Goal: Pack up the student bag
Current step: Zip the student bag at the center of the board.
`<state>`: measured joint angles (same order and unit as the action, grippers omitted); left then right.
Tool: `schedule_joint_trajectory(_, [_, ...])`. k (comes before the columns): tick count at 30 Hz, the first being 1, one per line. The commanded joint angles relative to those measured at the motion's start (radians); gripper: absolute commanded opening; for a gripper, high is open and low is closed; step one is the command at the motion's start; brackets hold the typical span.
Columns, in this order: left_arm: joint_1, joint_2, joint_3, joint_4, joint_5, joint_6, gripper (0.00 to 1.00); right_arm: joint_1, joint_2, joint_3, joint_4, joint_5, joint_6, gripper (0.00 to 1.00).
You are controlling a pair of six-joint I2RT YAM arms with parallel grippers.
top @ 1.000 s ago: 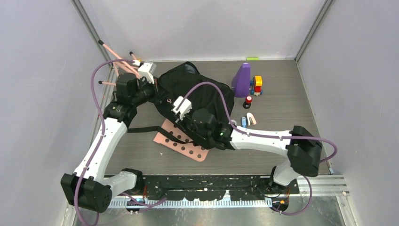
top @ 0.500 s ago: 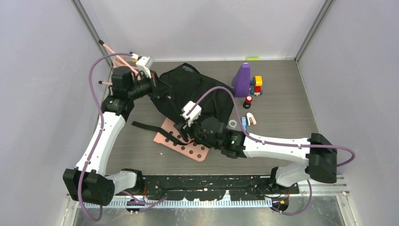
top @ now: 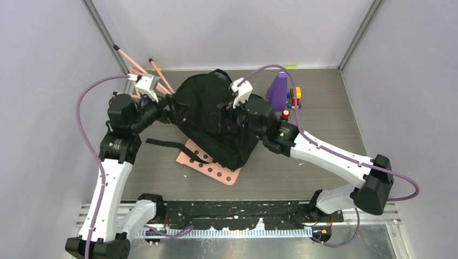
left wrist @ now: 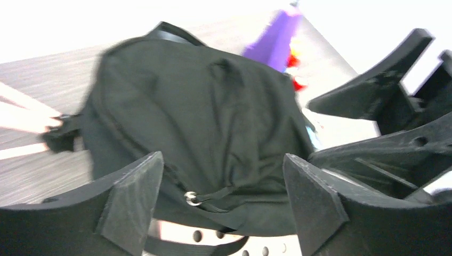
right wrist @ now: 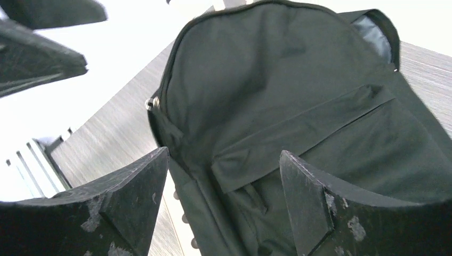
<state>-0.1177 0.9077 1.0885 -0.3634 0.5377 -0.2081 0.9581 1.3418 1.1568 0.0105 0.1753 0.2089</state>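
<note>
The student bag (top: 216, 118) is a big black backpack lying in the middle of the table, its front end resting on a pink perforated board (top: 213, 167). My left gripper (top: 168, 108) stands open just off the bag's left edge, with nothing between its fingers. In the left wrist view the bag (left wrist: 202, 117) lies beyond the open left gripper (left wrist: 221, 197), a metal zip ring (left wrist: 192, 198) showing between the fingers. My right gripper (top: 224, 116) hovers open over the bag's top. The right wrist view looks down on the bag (right wrist: 277, 106) past the empty right gripper (right wrist: 224, 197).
A purple cone-shaped object (top: 278, 89), stacked coloured blocks (top: 295, 97) and a small red-capped item (top: 285, 114) stand at the back right. Pink sticks (top: 156, 75) lean at the back left corner. A black strap (top: 162, 144) trails left of the board.
Both grippers have opened and let go of the bag. The right arm swung from the bag's front edge up over its top; the left arm drew back to the left.
</note>
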Motion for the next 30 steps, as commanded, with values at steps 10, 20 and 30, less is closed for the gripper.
schedule_joint_trajectory(10, [0.084, 0.127, 0.131, -0.139, -0.67, -0.121, 0.99, 0.014, 0.404, 0.502, -0.175, 0.194, 0.127, 0.8])
schedule_joint_trajectory(20, [0.105, 0.183, 0.108, -0.096, -0.72, -0.113, 1.0, 0.097, 0.692, 0.848, -0.295, 0.305, 0.077, 0.8])
schedule_joint_trajectory(30, [0.105, 0.18, 0.1, -0.108, -0.746, -0.093, 1.0, 0.108, 0.776, 0.979, -0.305, 0.355, 0.044, 0.8])
